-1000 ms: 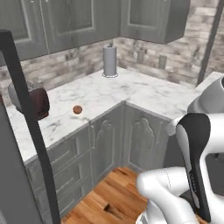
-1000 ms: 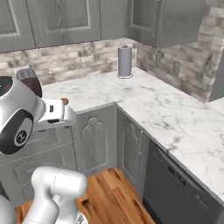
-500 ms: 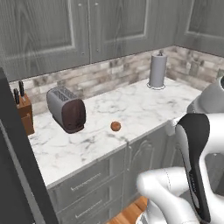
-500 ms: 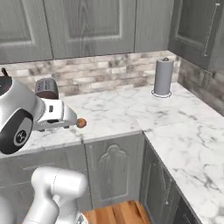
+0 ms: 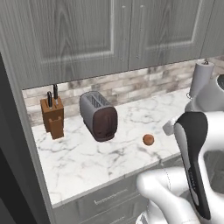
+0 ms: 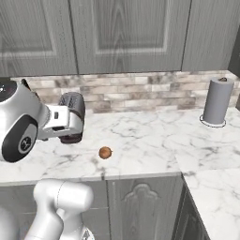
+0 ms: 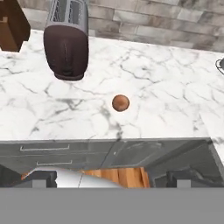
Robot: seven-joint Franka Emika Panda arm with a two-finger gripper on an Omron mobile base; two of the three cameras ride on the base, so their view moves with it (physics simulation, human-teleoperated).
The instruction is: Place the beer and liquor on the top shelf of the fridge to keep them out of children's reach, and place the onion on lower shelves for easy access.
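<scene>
The onion (image 5: 148, 139) is a small orange-brown ball lying alone on the marble counter (image 5: 87, 159), right of the toaster. It also shows as the onion (image 6: 105, 152) near the counter's front edge and the onion (image 7: 120, 103) in the middle of the hand view. My gripper (image 7: 113, 179) hovers in front of the counter edge, above the wooden floor, well short of the onion. It is open, with its fingertips (image 7: 40, 177) far apart and nothing between them. The beer, the liquor and the fridge shelves are out of view.
A dark toaster (image 5: 99, 116) stands left of the onion, with a wooden knife block (image 5: 52, 116) further left. A paper towel roll (image 6: 217, 101) stands at the right. Grey wall cupboards (image 6: 126, 33) hang above; drawers (image 7: 65, 153) sit under the counter. A tall dark panel (image 5: 13, 166) borders the left.
The whole picture has shifted as the base moved: the corner counter slid off right, and the toaster and knife block came into view. The onion lies where it was on the counter.
</scene>
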